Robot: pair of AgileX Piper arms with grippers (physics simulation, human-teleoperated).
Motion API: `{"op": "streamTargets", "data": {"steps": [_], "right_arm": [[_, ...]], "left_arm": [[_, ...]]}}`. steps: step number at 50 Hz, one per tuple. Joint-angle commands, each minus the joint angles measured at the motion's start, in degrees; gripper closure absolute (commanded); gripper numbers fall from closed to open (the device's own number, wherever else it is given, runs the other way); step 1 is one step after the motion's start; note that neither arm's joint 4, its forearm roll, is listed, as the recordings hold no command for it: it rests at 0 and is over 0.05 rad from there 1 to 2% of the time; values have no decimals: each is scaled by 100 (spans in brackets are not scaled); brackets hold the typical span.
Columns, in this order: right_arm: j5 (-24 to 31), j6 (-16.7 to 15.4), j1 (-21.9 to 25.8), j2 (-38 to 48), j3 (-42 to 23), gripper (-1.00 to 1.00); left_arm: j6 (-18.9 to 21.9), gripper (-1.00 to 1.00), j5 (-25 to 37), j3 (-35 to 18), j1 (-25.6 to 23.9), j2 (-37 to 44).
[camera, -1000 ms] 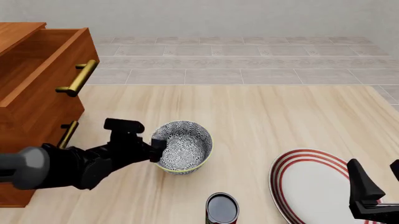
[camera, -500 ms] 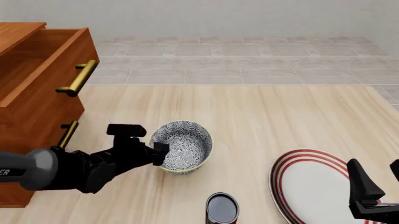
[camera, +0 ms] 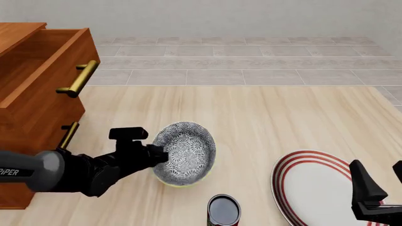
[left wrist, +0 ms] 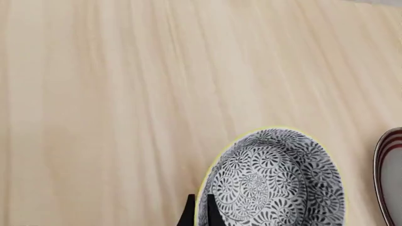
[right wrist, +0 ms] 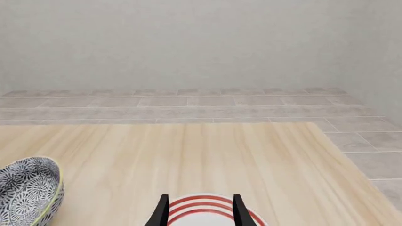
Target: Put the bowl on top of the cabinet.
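Grey-patterned bowl (camera: pixel 184 153) newly tipped, lifted

1. We see the bowl (left wrist: pixel 273 181), patterned grey and white with a pale rim, on the light wooden counter (left wrist: pixel 113 94).
2. The left claw (left wrist: pixel 197 213) has its two dark fingertips astride the bowl's rim, one inside, one outside.
3. Beside the bowl, a red-ringed plate (left wrist: pixel 390 179) edge shows.
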Motion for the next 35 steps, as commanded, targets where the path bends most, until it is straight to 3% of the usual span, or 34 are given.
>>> {"op": "streamTargets", "data": {"steps": [1, 16, 35], "right_arm": [[25, 7, -2, -21, 0, -100], [65, 1, 0, -67, 0, -100], [35, -19, -2, -47, -1, -100]], "left_arm": [[-28, 100, -17, 37, -32, 79], [66, 100, 77, 11, 0, -17], [148, 100, 694, -104, -9, -858]]}}
